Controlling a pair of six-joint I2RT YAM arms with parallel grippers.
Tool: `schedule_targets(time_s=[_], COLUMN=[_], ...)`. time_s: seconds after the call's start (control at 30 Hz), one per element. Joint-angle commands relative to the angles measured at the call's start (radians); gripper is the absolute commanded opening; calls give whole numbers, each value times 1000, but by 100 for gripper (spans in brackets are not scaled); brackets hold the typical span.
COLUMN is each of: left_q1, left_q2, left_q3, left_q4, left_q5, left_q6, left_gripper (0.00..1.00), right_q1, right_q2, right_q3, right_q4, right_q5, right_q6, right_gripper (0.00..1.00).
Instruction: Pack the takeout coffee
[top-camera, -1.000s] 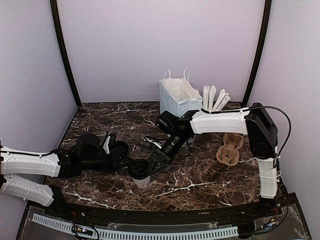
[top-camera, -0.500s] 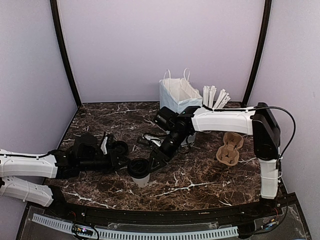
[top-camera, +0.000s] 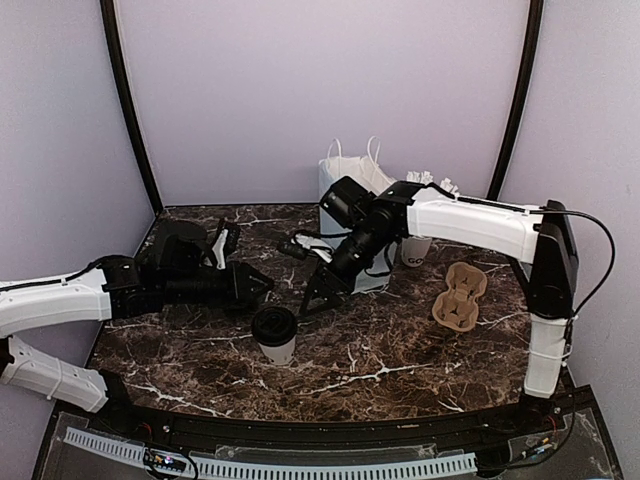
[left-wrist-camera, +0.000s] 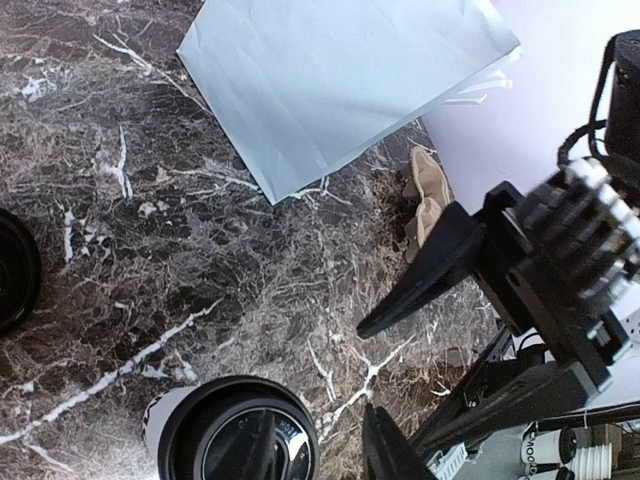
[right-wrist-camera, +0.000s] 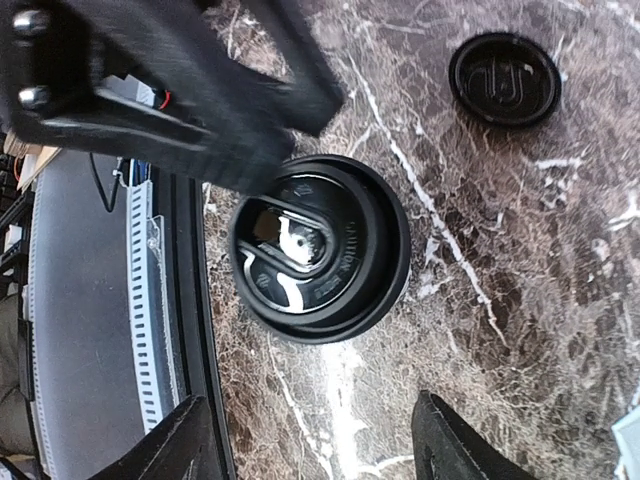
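**Black-lidded takeout coffee (top-camera: 275, 333) stands upright, untouched**

Marbled tabletop (top-camera: 400, 370) carries everything. The left claw (top-camera: 262, 286) hangs near the takeout coffee, at its 10 o'clock; I cannot tell whether its fingers are parted or closed. The takeout coffee sits toward 6 o'clock on the tabletop, lid on, touched by neither claw. The right claw (top-camera: 318, 293) hangs at its 1 o'clock, spread wide and holding nothing. A white paper bag (top-camera: 352, 195) stands at 12 o'clock, and a brown cup carrier (top-camera: 460, 295) lies at 3 o'clock.
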Motion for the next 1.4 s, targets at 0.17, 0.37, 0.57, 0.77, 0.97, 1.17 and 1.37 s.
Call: schedule_targets(time_s=[0.17, 0.37, 0.57, 0.77, 0.97, 1.17, 1.37], left_q1=[-1, -1, -1, 0, 0, 2, 29], left_q2=[40, 67, 68, 137, 179, 275, 288], left_q3=[93, 226, 343, 476, 528, 746, 836], left_q4=[-128, -339, -503, -636, -447, -351, -172], left_q5=[-2, -20, -109, -247, -153, -100, 133], left_q6=[173, 366, 498, 486, 400, 165, -19], left_gripper=[39, 50, 95, 99, 99, 99, 99], right_q1=[-17, -31, -215, -605, -732, -761, -800], right_q2=[-151, -338, -565, -796, -837, -772, -673], right_q3=[-16, -86, -175, -367, -491, -456, -433], right_q4=[-51, -86, -64, 169, 316, 310, 306], right_q5=[4, 133, 240, 83, 96, 43, -19], right_q6=[-122, -225, -274, -114, 30, 49, 71], right_gripper=[72, 76, 81, 97, 99, 99, 99])
